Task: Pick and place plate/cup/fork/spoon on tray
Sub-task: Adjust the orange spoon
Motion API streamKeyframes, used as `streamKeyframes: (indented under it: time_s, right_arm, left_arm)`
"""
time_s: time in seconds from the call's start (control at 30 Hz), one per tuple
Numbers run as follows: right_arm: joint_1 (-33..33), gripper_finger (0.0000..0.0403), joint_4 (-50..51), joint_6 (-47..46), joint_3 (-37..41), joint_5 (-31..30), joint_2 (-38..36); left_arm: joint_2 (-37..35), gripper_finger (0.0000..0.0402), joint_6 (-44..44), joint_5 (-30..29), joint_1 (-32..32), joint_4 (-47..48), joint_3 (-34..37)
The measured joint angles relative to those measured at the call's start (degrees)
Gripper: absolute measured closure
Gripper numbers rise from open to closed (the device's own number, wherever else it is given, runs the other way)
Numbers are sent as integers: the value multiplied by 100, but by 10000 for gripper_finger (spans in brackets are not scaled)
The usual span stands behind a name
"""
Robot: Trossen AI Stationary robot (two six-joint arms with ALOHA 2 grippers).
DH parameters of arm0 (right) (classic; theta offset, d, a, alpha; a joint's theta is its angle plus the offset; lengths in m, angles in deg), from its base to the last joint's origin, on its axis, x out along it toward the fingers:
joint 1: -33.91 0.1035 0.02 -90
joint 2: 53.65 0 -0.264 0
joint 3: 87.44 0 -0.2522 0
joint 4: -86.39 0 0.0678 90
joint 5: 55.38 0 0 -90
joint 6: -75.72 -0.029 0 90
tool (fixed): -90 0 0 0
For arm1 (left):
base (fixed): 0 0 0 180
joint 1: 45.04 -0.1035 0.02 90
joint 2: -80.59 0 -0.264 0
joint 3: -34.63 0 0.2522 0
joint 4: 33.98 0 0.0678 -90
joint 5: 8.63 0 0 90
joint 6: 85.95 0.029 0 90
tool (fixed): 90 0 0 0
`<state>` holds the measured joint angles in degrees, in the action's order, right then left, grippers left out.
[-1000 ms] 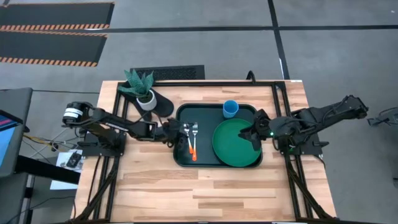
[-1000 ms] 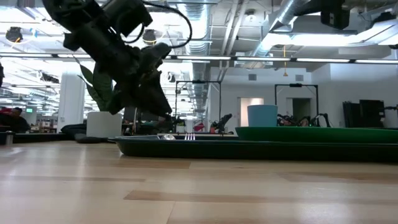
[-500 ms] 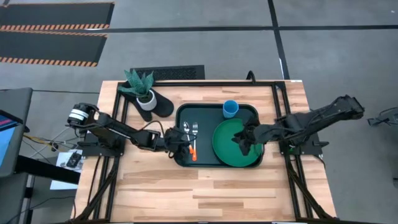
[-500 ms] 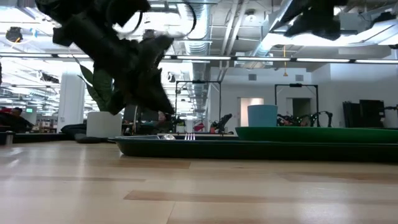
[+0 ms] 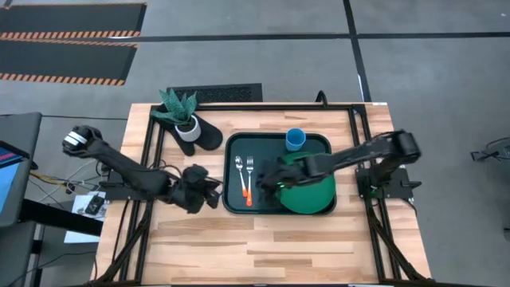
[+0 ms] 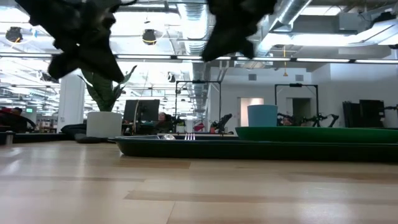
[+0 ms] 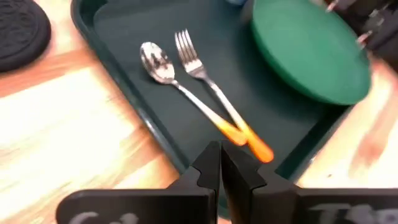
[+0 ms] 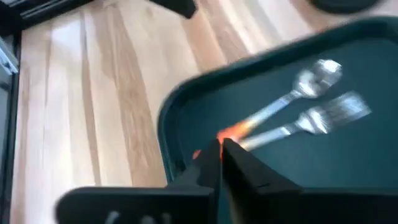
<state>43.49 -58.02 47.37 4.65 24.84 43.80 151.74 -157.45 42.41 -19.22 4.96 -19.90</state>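
The dark tray [image 5: 263, 151] lies at the table's middle. On it are the green plate [image 5: 312, 193] at the right, the light-blue cup [image 5: 295, 140] at the far edge, and the spoon [image 5: 238, 165] and fork [image 5: 249, 165] side by side at the left, their orange handles [image 7: 245, 135] toward the near edge. My left gripper [image 5: 212, 192] is shut and empty above the bare table just left of the tray. My right gripper [image 5: 267, 182] is shut and empty above the tray, between the cutlery and the plate, near the orange handle ends [image 8: 233, 132].
A white plant pot [image 5: 187, 127] and a dark round mat [image 5: 209, 137] stand at the far left of the table. Bare wood lies along the near edge. The low view shows both grippers well above the tray [image 6: 249, 148].
My left gripper has drawn back from over the fork and spoon toward the table's left and near edges, off the tray, and has risen. My right gripper has crossed from the plate's right rim toward the table's left, over the plate. Fork, spoon, plate and cup have stayed put.
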Motion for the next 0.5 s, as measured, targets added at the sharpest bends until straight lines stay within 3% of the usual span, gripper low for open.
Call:
streamKeyframes:
  time_s: [0.1,0.27,0.5]
  right_arm:
    - [0,392,29,227,-454,191,646]
    - [4,391,132,279,-1009,388,1552]
    - [-32,396,246,159,-1249,450,2189]
  left_arm:
    - [-128,401,-329,-217,233,197,0]
    - [-251,401,-481,-289,566,279,0]
    - [-286,401,-625,-340,860,299,0]
